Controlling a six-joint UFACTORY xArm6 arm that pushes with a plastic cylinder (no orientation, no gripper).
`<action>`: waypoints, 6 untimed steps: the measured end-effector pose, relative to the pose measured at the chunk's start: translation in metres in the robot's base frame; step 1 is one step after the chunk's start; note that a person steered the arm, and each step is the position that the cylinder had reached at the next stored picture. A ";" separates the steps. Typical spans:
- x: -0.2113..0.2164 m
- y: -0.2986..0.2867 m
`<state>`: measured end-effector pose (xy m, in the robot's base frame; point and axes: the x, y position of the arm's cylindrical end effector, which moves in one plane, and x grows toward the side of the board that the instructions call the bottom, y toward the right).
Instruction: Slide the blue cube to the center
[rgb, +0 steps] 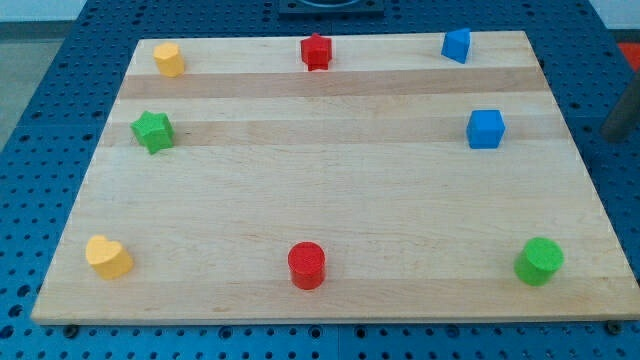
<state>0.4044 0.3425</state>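
so the blue cube (486, 129) sits near the board's (330, 200) right edge.

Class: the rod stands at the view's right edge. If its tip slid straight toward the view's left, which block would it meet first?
Probably the blue cube, roughly level with my tip; depth is uncertain.

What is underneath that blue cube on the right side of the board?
The blue cube sits flat on the wooden board; only light wood shows around it. The patch directly beneath is covered, so nothing there can be seen. My tip is in view at the right edge.
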 end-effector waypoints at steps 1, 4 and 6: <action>-0.005 -0.047; -0.005 -0.127; -0.006 -0.151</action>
<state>0.3980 0.1918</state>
